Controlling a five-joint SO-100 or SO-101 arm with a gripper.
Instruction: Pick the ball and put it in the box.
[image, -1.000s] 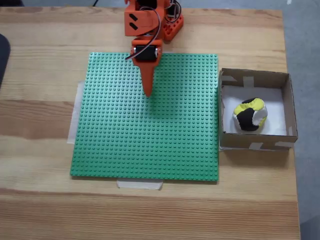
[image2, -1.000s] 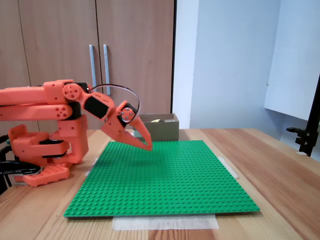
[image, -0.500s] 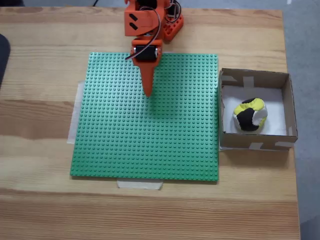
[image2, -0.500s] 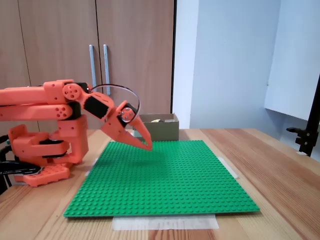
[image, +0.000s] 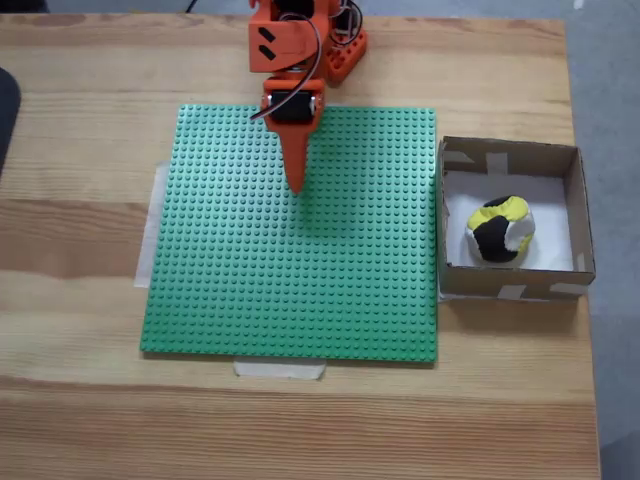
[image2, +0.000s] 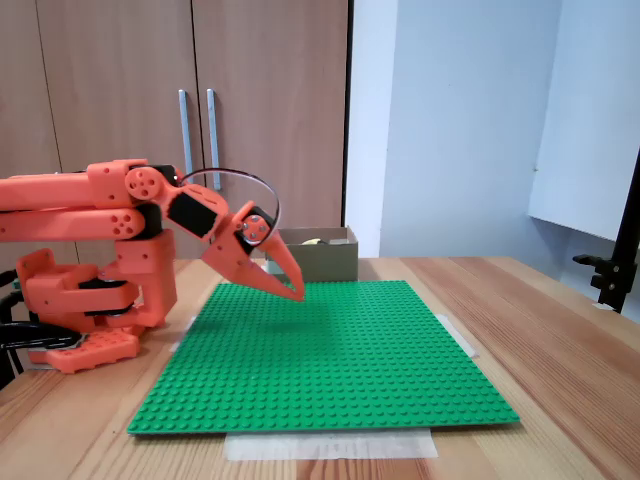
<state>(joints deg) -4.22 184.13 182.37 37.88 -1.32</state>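
Wooden table (image: 90, 80), green studded baseplate (image: 290, 260) taped down on it. Box (image: 580, 215) just right of the baseplate in the top-down fixed view, ball (image: 498, 230) resting on its white floor. Gripper (image: 295, 185) pinched together, empty, hovering over the baseplate's upper part, well apart from the box. Looks done. Only risk: a careless sweep right clipping the low wall, shoving the light cardboard.

wooden table (image: 90, 420) | on it: green studded baseplate (image: 300, 270), box (image: 580, 215), orange arm base (image2: 85, 300)
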